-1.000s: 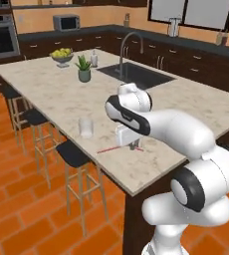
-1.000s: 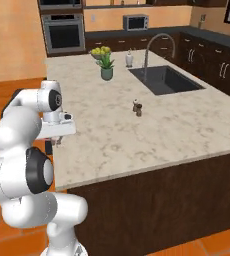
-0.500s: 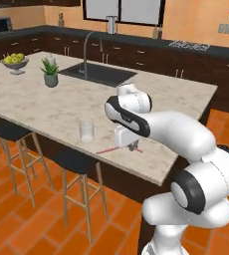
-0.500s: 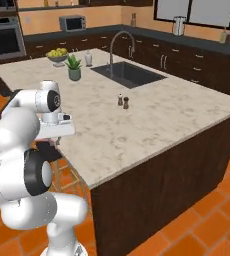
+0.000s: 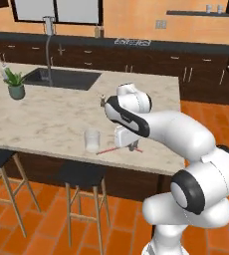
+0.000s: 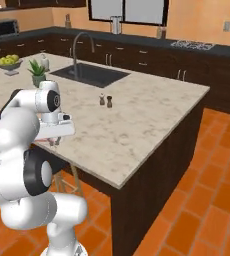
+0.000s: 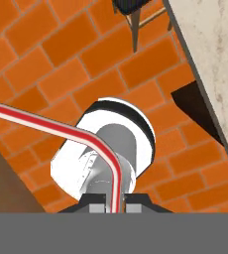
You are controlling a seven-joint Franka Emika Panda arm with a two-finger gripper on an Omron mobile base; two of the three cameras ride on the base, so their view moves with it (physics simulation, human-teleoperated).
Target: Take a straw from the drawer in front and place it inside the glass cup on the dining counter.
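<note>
A potted plant (image 5: 15,84) is sitting near the left end of the dining counter (image 5: 47,119) in the left base view, with the dark sink (image 5: 61,78) and its tall faucet (image 5: 49,47) lying along the counter's far edge just to the right of it. Farther right, the glass cup (image 5: 92,140) is standing upright close to the counter's near edge, above two dark bar stools (image 5: 84,191) parked on the orange tile floor (image 5: 52,229). Just beside the cup, the red-pink straw (image 5: 109,149) is stretching low over the marble toward the near edge, one end reaching almost to the cup's base and the other running under the white arm's hand; whether it is touching the counter cannot be told. The gripper (image 5: 130,146) is hanging over that same near edge, its jaws pinched tight on the straw.

In the right base view, a bowl of yellow-green fruit (image 6: 8,62) and the plant are occupying the counter's far left corner, while a pair of salt and pepper shakers (image 6: 105,100) is standing close together near the middle of the slab.

In the hand view, the straw (image 7: 81,136) is rising from between the closed jaws of the gripper (image 7: 115,204), bending sharply and sweeping off to the left edge, with orange floor tiles behind it and the counter's pale edge cutting across the upper right corner.
</note>
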